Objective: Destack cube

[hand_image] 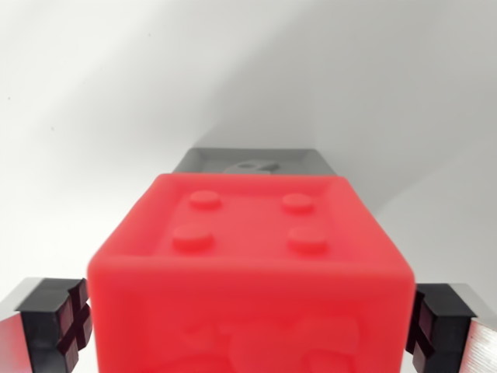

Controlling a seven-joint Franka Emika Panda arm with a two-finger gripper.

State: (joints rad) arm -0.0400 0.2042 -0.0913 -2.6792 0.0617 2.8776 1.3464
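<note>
A red cube [248, 256] with four studs on its top face fills the lower middle of the wrist view, very close to the camera. My gripper [248, 326] straddles it. The left fingertip [58, 322] and the right fingertip [441, 325] each sit flush against a side of the cube, so the gripper is shut on it. Behind the red cube, a grey cube [248, 162] shows only its top strip, farther from the camera and looking smaller. Most of it is hidden by the red cube.
A plain white surface [109, 116] surrounds the cubes. A soft grey shadow [388, 140] spreads from the grey cube to the wrist view's right.
</note>
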